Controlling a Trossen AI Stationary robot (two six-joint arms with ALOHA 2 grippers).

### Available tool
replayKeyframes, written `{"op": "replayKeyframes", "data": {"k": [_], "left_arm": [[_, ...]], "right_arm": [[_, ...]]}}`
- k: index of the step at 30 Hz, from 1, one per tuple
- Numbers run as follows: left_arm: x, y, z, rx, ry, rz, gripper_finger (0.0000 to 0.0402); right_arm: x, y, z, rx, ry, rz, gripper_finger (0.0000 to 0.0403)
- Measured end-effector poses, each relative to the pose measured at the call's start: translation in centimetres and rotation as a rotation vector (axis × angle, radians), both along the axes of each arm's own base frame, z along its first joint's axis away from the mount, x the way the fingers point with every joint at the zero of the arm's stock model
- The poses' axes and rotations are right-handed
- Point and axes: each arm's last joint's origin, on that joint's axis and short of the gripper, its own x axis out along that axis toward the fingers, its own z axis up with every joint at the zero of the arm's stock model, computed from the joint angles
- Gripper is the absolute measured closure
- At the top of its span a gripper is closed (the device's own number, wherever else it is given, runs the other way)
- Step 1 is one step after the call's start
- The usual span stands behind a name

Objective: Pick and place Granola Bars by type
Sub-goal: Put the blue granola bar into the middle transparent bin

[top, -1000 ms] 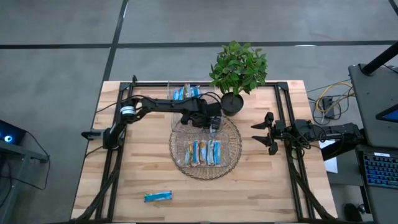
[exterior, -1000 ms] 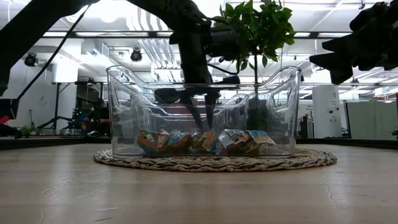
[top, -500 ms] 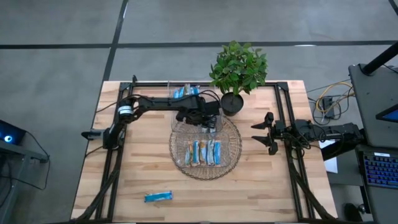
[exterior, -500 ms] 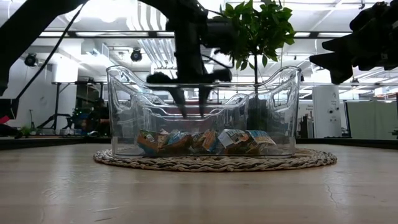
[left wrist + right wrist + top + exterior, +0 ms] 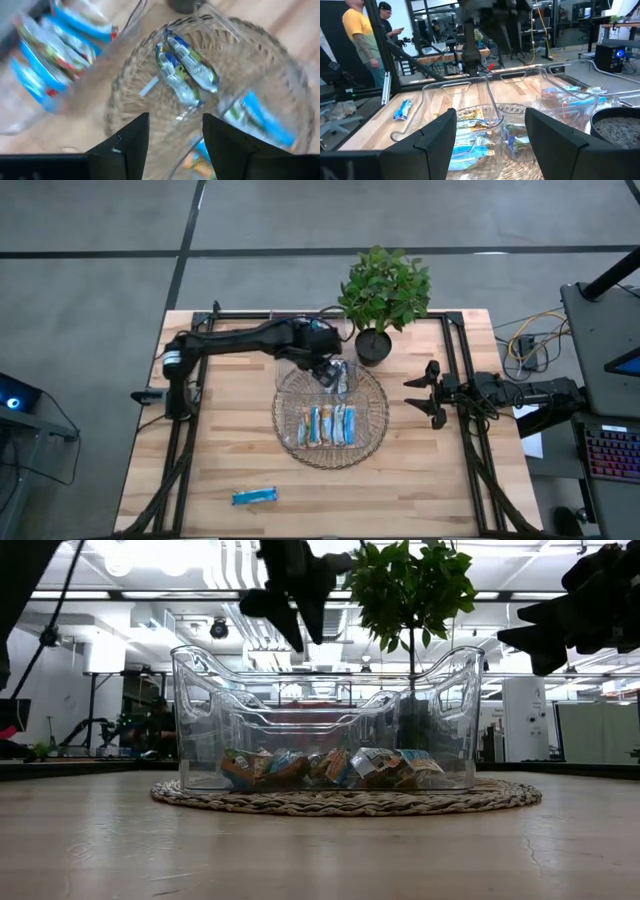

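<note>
Wooden tabletop [image 5: 220,440] is seen from above, with grey floor around it. At the near left, one loose blue bar [image 5: 254,496] is left unsorted. Farther back, the left gripper [image 5: 328,370] is held above the wicker mat [image 5: 372,430], its fingers parted and nothing gripped. A far bin [image 5: 290,330] holds blue bars; the clear bin [image 5: 190,720] on the mat holds a row of granola bars [image 5: 328,423]. Sorting appears nearly done. At the right, the right gripper [image 5: 428,393] waits, spread open and empty, beside a potted plant [image 5: 385,290].

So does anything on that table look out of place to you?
One blue granola bar lies alone on the bare wood near the table's front edge, well apart from the clear containers holding the others.
</note>
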Motion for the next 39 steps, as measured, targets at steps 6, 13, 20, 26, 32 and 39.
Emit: {"op": "replayKeyframes", "data": {"k": [6,13,20,26,32,39], "left_arm": [[-2.0,-1.6,2.6,0.103,0.006,-0.211,0.0234],[-5.8,-4.2,4.6,0.175,0.076,-0.474,0.0175],[-10.5,-8.1,3.7,0.165,0.106,-0.685,0.0113],[-14.5,-12.6,0.6,0.136,0.096,-0.803,0.0106],[-17.0,-16.1,-3.2,0.094,0.095,-0.865,0.0106],[-17.7,-18.8,-7.3,0.023,0.026,-0.861,0.0106]], "right_arm": [[0.0,0.0,0.0,0.0,0.003,0.0,0.0179],[0.0,0.0,0.0,0.0,0.004,0.0,0.0179],[0.0,0.0,0.0,0.0,0.004,0.0,0.0179],[0.0,0.0,0.0,0.0,0.005,0.0,0.0179],[0.0,0.0,0.0,0.0,0.005,0.0,0.0179],[0.0,0.0,0.0,0.0,0.005,0.0,0.0179]]}}
